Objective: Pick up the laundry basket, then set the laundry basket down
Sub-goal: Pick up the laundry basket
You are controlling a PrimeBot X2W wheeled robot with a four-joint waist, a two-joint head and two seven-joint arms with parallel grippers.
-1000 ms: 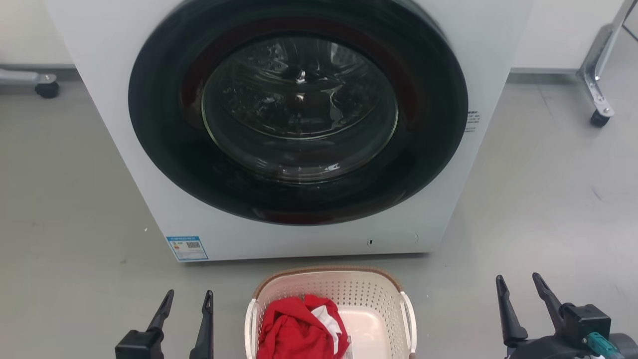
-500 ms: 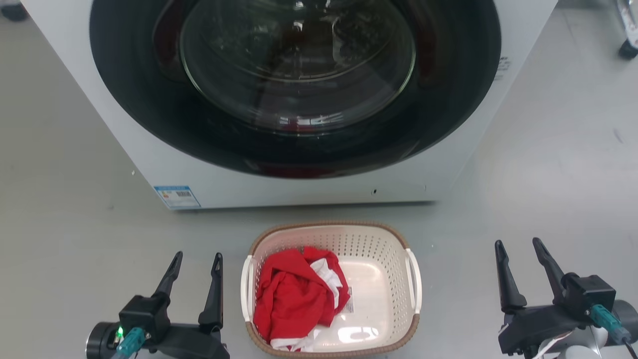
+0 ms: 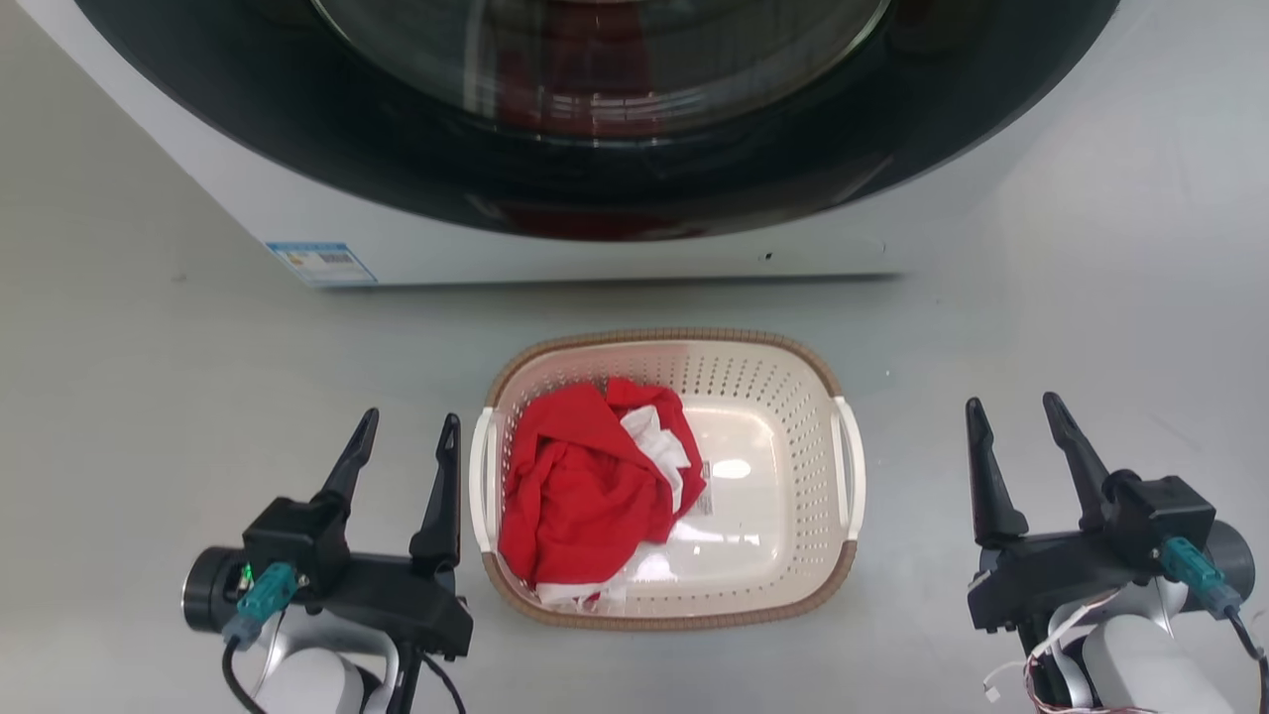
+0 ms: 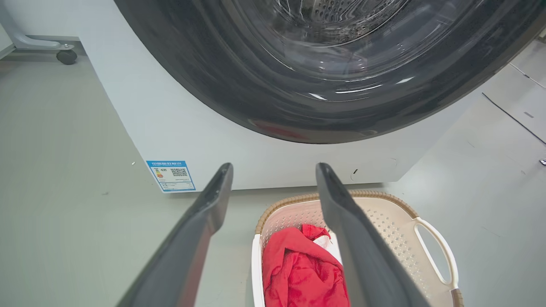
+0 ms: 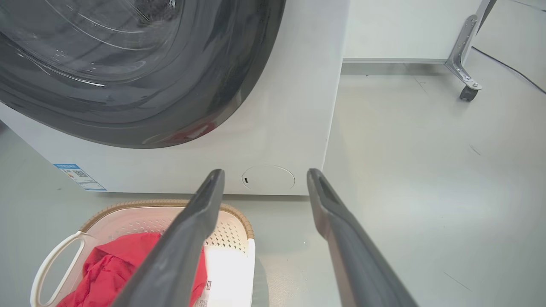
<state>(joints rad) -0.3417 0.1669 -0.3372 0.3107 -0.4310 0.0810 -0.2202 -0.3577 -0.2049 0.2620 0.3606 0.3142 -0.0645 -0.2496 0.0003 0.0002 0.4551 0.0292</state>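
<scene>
The laundry basket (image 3: 684, 335) stands open side up on the floor (image 3: 149, 397) between the two grippers. It is just beside the left gripper (image 3: 411, 418) and farther from the right gripper (image 3: 1012, 402). Both grippers are spread and hold nothing. The basket's long axis seems to run from gripper to gripper, with one white handle facing each. Red clothing (image 3: 580, 486) lies in the half nearer the left gripper.
</scene>
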